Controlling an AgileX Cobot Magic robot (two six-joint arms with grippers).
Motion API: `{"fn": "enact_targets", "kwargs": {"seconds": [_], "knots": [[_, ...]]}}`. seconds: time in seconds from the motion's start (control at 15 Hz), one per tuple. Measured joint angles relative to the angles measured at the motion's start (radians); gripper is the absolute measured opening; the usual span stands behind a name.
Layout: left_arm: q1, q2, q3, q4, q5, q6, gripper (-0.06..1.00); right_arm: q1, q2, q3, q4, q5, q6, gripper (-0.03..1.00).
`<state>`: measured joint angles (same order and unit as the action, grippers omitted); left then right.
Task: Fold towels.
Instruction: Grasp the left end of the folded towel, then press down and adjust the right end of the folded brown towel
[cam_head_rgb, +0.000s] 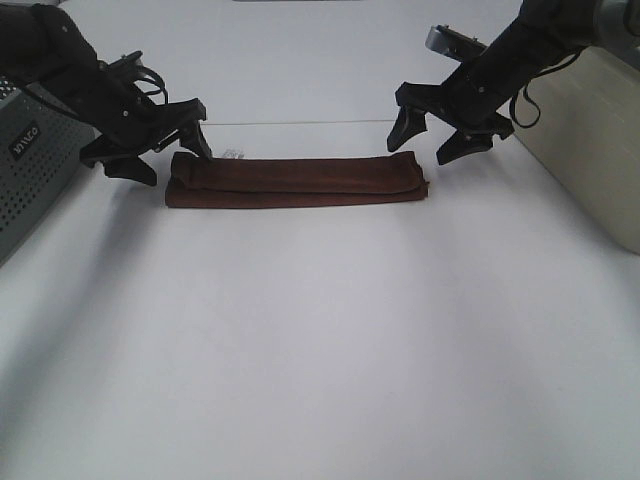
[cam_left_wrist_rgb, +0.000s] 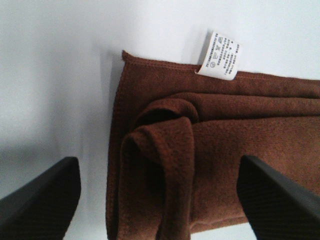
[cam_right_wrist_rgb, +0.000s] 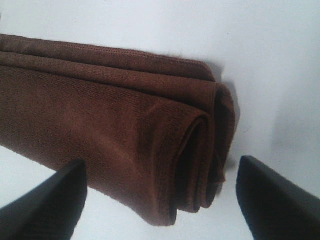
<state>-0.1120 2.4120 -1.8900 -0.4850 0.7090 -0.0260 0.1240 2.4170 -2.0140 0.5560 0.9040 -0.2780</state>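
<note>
The dark reddish-brown towel (cam_head_rgb: 295, 180) lies on the white table, folded into a long narrow strip running left to right. Its small white tag (cam_head_rgb: 233, 155) sticks out at the far left corner. My left gripper (cam_head_rgb: 172, 160) hovers open just over the towel's left end, holding nothing. The left wrist view shows that rolled end (cam_left_wrist_rgb: 225, 150) and the tag (cam_left_wrist_rgb: 221, 55) between its spread fingers (cam_left_wrist_rgb: 45, 200). My right gripper (cam_head_rgb: 422, 150) hangs open over the right end, also empty. In the right wrist view the layered folds (cam_right_wrist_rgb: 100, 130) sit between its fingers (cam_right_wrist_rgb: 280, 200).
A grey perforated box (cam_head_rgb: 25, 170) stands at the left edge, close behind my left arm. A beige case (cam_head_rgb: 590, 140) stands at the right, beside my right arm. The white table (cam_head_rgb: 320, 350) stretches in front of the towel.
</note>
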Motion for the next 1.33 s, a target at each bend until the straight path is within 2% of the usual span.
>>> {"fn": "enact_targets", "kwargs": {"seconds": [0.27, 0.4, 0.53, 0.6, 0.73, 0.8, 1.0, 1.33], "knots": [[-0.012, 0.039, -0.001, -0.033, -0.048, 0.038, 0.80, 0.000, 0.000, 0.000, -0.002, 0.000, 0.000, 0.77], [-0.014, 0.049, -0.005, -0.062, -0.056, 0.041, 0.75, 0.000, 0.000, 0.000, -0.004, 0.000, 0.000, 0.77], [-0.014, 0.055, -0.005, -0.070, -0.059, 0.041, 0.60, 0.000, 0.000, 0.000, -0.005, 0.000, 0.000, 0.77], [-0.014, 0.059, -0.005, -0.070, -0.060, 0.041, 0.48, 0.000, 0.000, 0.000, -0.005, 0.000, 0.000, 0.77], [-0.016, 0.064, -0.005, -0.075, -0.062, 0.041, 0.16, 0.000, 0.000, 0.000, -0.005, 0.000, 0.000, 0.77], [-0.016, 0.063, -0.005, -0.075, -0.062, 0.041, 0.06, 0.000, 0.000, 0.000, -0.005, 0.000, 0.000, 0.77], [-0.016, 0.054, -0.005, -0.065, -0.051, 0.041, 0.06, 0.000, 0.000, 0.000, -0.005, 0.000, 0.007, 0.77], [-0.011, -0.095, -0.005, 0.110, 0.027, 0.012, 0.06, 0.000, 0.000, 0.000, -0.005, 0.016, 0.022, 0.77]]}}
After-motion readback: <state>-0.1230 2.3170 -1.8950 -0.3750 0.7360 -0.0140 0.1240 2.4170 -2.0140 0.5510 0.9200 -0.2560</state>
